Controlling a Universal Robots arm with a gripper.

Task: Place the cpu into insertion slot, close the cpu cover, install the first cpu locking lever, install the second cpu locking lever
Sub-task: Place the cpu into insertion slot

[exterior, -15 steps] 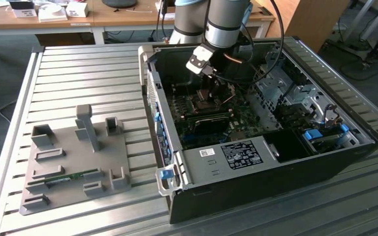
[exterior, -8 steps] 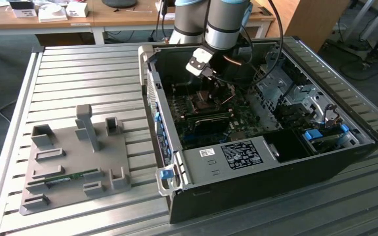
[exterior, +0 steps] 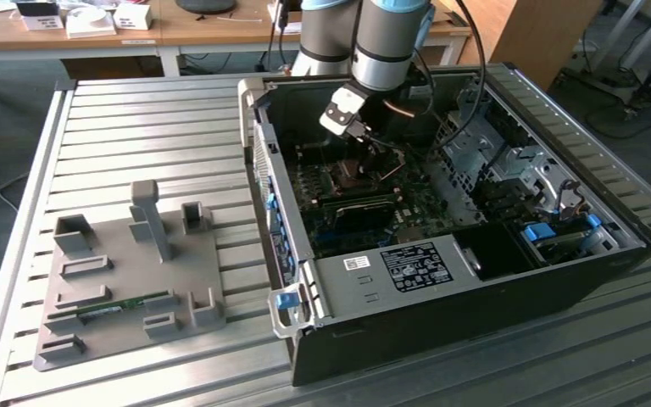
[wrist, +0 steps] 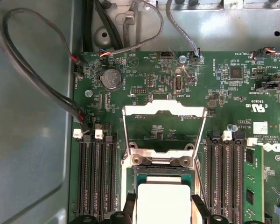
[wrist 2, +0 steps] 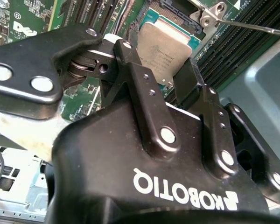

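- Slatted metal worktop (exterior: 133, 136) carries an open computer case (exterior: 439, 314). A grey fixture plate (exterior: 111, 250) lies beside it, on the exterior view's left.
- The arm reaches down into the case, over the motherboard (wrist: 130, 70).
- Step in hand: the first one, cpu into the socket. My read is that none of the later steps has started.
- Tool (wrist: 163, 207) is closed on the cpu (wrist 2: 164, 44), with one finger (wrist: 129, 205) against each of two opposite edges. The grey metal top faces up.
- Cover (wrist: 163, 111) is flipped fully back on its hinge and lies open on the board, which shows through its window. It is clear of the tool.
- Socket (wrist: 162, 172) is directly under and just ahead of the cpu, between the two banks of memory slots.
- The cpu sits at or just over the socket. I can't tell whether it is touching down or hanging slightly above. In the second wrist view it looks a little tilted to the board, but that may be the camera angle.
- A thin lever rod (wrist 2: 256, 27) stands free beside the socket, unlatched.
- The set-down calls for:
  - cpu edges square to the socket rim
  - chip flat, not corner-first
  - no side drag across the contacts
  - no push if it doesn't drop in
- Main risk, in my view, is a skewed seat, which would bend pins.
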